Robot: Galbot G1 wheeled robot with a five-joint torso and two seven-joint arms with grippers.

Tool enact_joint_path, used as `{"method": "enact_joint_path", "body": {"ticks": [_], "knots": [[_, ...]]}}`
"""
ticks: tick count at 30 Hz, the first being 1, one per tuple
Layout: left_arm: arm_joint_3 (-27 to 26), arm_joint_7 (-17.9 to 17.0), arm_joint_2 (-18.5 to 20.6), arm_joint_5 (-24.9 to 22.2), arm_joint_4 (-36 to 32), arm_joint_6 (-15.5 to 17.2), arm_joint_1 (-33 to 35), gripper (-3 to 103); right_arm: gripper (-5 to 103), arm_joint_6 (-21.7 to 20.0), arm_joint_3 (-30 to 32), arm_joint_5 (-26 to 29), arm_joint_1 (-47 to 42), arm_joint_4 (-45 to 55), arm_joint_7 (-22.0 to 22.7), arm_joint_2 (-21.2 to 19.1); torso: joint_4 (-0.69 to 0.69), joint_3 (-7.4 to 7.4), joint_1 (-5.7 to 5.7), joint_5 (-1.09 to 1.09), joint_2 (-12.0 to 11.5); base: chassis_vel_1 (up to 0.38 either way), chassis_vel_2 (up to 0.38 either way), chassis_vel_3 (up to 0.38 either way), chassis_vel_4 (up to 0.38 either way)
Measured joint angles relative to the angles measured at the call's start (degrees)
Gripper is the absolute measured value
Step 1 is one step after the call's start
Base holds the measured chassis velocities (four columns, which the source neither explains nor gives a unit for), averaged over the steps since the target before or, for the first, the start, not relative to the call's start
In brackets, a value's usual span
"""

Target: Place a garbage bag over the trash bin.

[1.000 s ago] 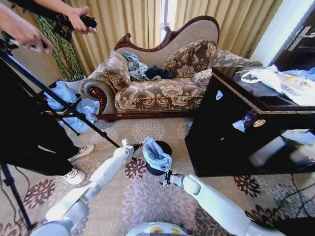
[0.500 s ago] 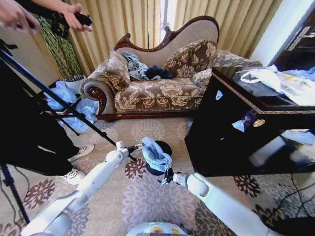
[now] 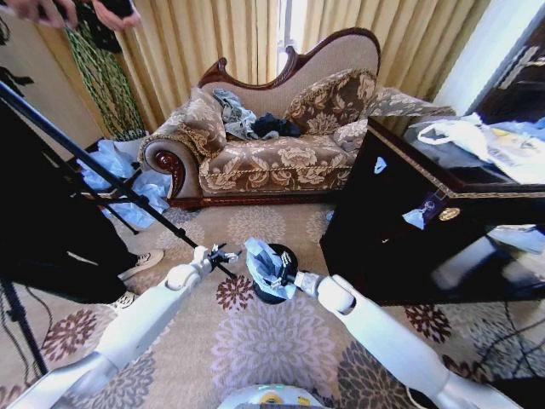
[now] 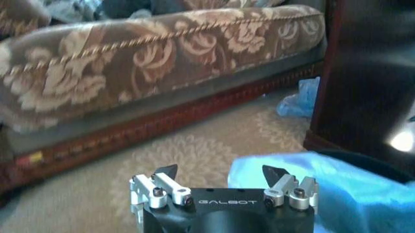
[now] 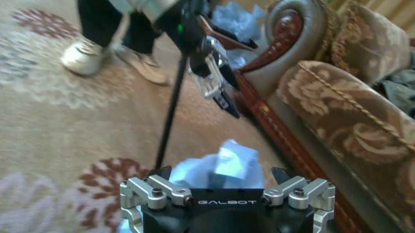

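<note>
The garbage bag (image 3: 267, 266) sits bunched on the trash bin (image 3: 274, 277) on the patterned carpet (image 3: 255, 349), before the sofa (image 3: 272, 153). The right gripper (image 3: 281, 268) touches its crumpled plastic, jaws spread. The left gripper (image 3: 223, 254) hovers beside it, spread and empty.

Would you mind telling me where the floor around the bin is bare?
Bare carpet lies between the sofa and the trash bin. Around the bin it is crowded: garbage bag, right gripper, left gripper, tripod leg.
</note>
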Motion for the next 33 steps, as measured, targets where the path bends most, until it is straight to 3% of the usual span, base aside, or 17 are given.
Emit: {"method": "enact_joint_path", "body": {"ticks": [3,10,17,24,28,33], "knots": [[1.3,0.5,-1.1,1.6,2.4,-0.7,-2.0,87,100,0.4,0.1,-1.2,1.6,-3.4,0.4,2.3,0.01,0.01,0.0,-0.01,0.0,0.0,0.0,0.0,0.0],[4.1,1.7,-6.0,2.5,9.3,-2.3,-5.8,92,100,2.5,-0.3,-6.1,5.4,-13.3,1.2,8.1,0.01,0.01,0.01,-0.02,0.0,0.0,0.0,0.0,0.0],[3.9,1.9,-6.5,1.1,9.5,-2.2,-5.1,90,100,4.9,0.0,-10.9,7.2,-19.4,2.4,10.8,0.02,0.01,0.0,-0.02,0.0,0.0,0.0,0.0,0.0],[2.7,2.1,-5.6,0.5,8.4,-2.3,-3.3,91,100,7.5,1.1,-19.2,7.5,-24.5,5.6,14.0,0.02,0.01,-0.01,-0.01,0.0,0.0,0.0,0.0,0.0],[1.8,2.2,-5.2,-0.7,7.3,-2.3,-2.0,90,100,11.5,3.7,-28.4,7.5,-28.6,9.5,16.6,0.02,0.0,-0.01,-0.01,0.0,0.0,0.0,0.0,0.0],[0.9,2.2,-4.8,-1.6,6.3,-2.2,-0.9,90,100,13.8,5.5,-34.7,7.6,-30.5,11.6,17.9,0.02,0.0,-0.01,-0.02,0.0,0.0,0.0,0.0,0.0]]}}
